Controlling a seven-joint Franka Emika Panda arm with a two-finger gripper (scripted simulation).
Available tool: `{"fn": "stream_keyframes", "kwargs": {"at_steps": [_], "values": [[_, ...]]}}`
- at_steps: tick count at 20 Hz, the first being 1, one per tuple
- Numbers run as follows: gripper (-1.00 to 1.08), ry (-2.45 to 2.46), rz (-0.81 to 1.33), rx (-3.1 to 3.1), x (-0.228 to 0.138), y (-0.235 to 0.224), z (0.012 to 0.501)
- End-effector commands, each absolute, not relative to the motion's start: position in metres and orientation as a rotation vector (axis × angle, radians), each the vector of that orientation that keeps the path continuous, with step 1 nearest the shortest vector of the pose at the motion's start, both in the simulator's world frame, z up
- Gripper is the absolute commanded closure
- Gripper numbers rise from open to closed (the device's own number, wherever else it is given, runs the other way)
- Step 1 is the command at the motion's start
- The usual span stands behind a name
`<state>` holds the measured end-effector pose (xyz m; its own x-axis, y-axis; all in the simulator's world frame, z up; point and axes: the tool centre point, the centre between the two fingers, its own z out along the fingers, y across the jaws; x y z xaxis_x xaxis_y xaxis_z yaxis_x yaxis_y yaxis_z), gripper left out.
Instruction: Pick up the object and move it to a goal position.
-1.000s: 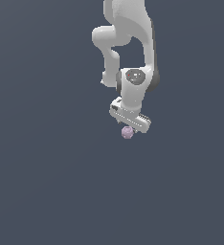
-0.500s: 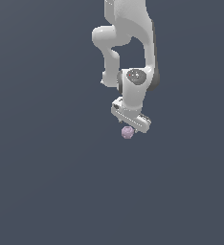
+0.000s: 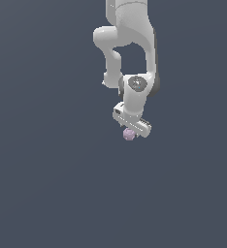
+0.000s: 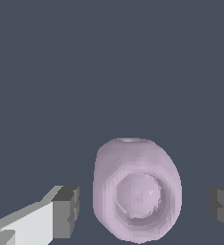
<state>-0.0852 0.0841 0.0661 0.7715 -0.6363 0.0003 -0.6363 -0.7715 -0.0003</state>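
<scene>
The object (image 4: pixel 137 191) is a pale lilac-pink roundish lump with a shallow round hollow on its near face. In the wrist view it sits between my two dark fingertips (image 4: pixel 68 210), with a gap on each side, so nothing grips it. In the exterior view the object (image 3: pixel 129 134) shows as a tiny pink lump just under the white gripper bar (image 3: pixel 132 123). My gripper (image 4: pixel 145 208) stands open around it, straddling it from above.
The white arm (image 3: pixel 130 43) comes down from the top of the exterior view. Everything around is a flat dark blue-grey surface (image 3: pixel 47 184) with no other objects in sight.
The arm and the lump stay almost where they were; the wrist has sunk very slightly toward the lump.
</scene>
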Motion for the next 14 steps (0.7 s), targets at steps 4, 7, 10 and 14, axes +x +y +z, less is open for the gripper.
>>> {"fn": "stream_keyframes", "kwargs": {"at_steps": [4, 7, 10, 14], "values": [[-0.92, 1.065, 0.0, -2.956, -0.086, 0.084, 0.044], [-0.92, 1.065, 0.0, -2.956, -0.085, 0.084, 0.04], [1.08, 1.065, 0.0, -2.956, -0.085, 0.084, 0.04], [1.08, 1.065, 0.0, -2.956, -0.085, 0.084, 0.04]]}}
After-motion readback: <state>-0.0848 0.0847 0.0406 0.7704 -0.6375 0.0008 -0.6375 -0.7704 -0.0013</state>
